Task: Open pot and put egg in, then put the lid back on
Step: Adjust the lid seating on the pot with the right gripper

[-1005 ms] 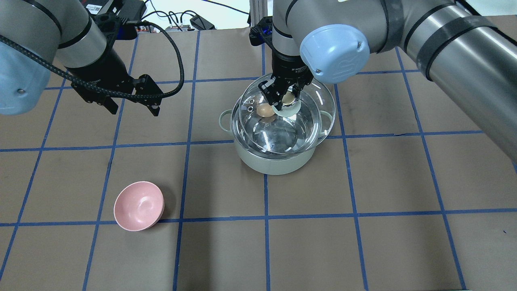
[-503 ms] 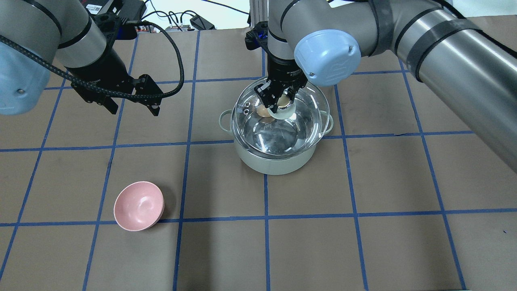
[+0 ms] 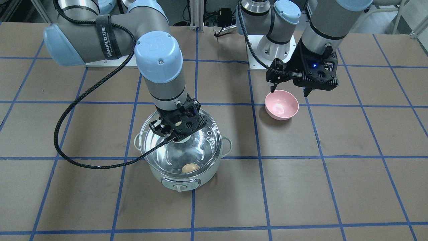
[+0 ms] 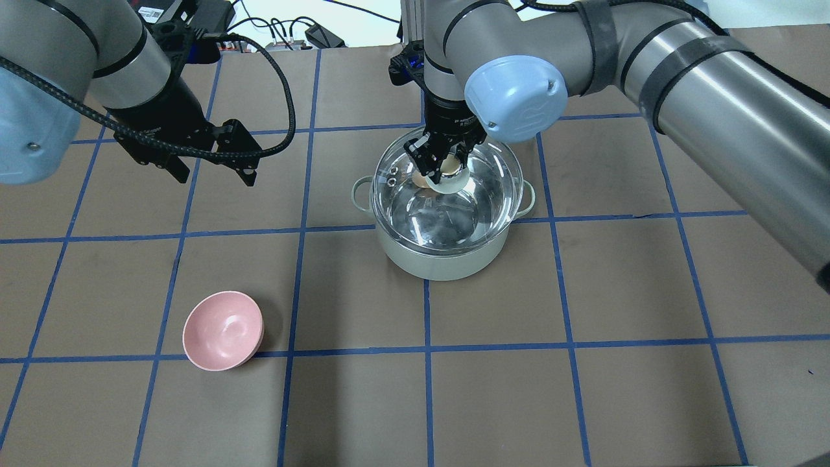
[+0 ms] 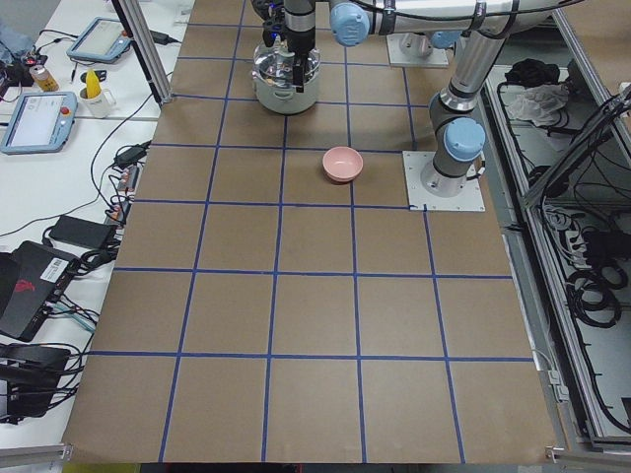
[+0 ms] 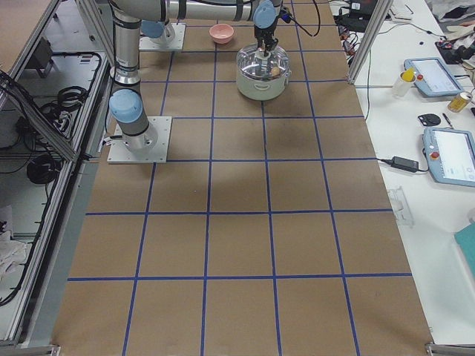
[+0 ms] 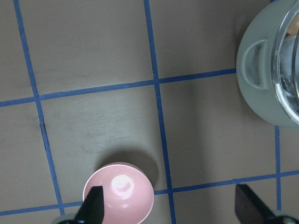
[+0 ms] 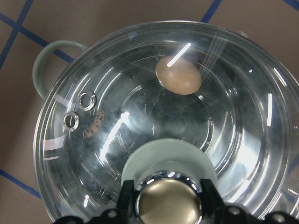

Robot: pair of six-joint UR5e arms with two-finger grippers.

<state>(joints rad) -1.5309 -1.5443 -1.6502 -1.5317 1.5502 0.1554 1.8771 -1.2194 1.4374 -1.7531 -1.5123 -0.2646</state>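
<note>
A round pale mint-green cooking pot (image 4: 441, 263) with a shiny steel inside stands on the brown, blue-taped bench (image 4: 583, 292), a small loop handle on each side and a control knob on the front wall, which faces away from the robot. A large round clear glass lid (image 4: 454, 217) lies over its mouth, its edge lined up with the pot's rim; whether it is fully seated cannot be told. Two small metal vent holes (image 8: 86, 99) sit near the lid's edge, and a beige knob (image 8: 168, 205) rises from a pale green base at its centre. Through the glass a small tan-brown oval egg (image 8: 178, 74) shows on the pot's steel floor, off-centre, toward the control-knob side.

The right end effector (image 4: 441, 170) points straight down over the pot, its two fingers closed against opposite sides of the knob, so it grips the lid.

The left end effector (image 4: 214, 172) hangs above the bench well apart from the pot, fingers spread wide. A small round pink bowl (image 4: 222, 331) stands upright on the bench; in the left wrist view it lies under one of those fingers
</note>
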